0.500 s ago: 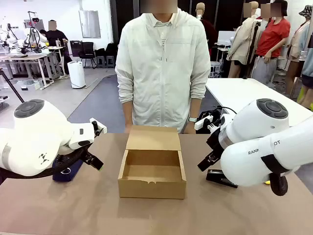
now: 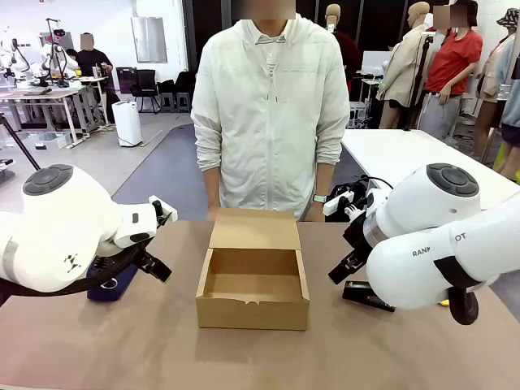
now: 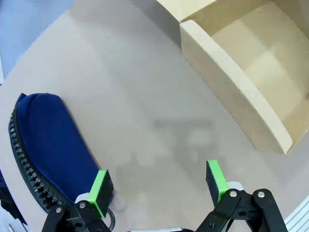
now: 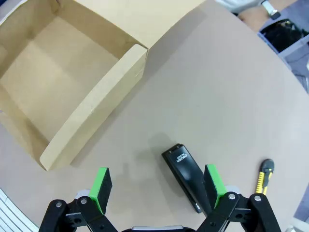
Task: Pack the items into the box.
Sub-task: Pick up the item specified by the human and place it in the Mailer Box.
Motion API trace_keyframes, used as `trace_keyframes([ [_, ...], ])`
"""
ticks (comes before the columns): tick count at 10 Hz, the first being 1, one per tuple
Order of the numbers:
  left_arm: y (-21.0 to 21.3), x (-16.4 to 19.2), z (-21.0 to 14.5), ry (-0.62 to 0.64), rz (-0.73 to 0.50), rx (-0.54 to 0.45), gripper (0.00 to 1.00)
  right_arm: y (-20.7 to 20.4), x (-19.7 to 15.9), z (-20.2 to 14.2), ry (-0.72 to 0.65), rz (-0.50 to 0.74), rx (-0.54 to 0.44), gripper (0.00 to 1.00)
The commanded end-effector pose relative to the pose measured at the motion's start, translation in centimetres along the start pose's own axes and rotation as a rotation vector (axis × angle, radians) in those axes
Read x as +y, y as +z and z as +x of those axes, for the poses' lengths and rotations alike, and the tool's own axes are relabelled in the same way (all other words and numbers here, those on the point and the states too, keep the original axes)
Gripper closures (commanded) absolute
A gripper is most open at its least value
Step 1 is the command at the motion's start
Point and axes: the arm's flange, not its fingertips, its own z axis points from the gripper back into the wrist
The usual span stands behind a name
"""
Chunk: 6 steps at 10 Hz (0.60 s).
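Observation:
The open brown cardboard box sits mid-table, empty, its flap lid lying back toward the person. The navy-blue pouch lies left of it, partly hidden under my left arm. In the left wrist view the pouch is by the left finger, and the box wall is at upper right. My left gripper hovers open with nothing in it. The yellow-and-black utility knife lies right of the black stapler, and just a sliver of the knife peeks out under my right arm. My right gripper is open and empty above the table, right of the box.
A black stapler lies on the table right of the box, below my right gripper. A person in a white jacket stands at the far edge behind the box. Bare tabletop runs along the front.

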Motion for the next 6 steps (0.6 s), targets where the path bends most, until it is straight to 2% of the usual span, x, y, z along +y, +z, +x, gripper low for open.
trace_keyframes([
  [1, 0.02, 0.01, 0.0, 0.0, 0.0, 0.0, 0.0, 0.0, 0.0, 0.0, 0.0, 0.0, 0.0, 0.0],
  [6, 0.02, 0.01, 0.0, 0.0, 0.0, 0.0, 0.0, 0.0, 0.0, 0.0, 0.0, 0.0, 0.0, 0.0],
])
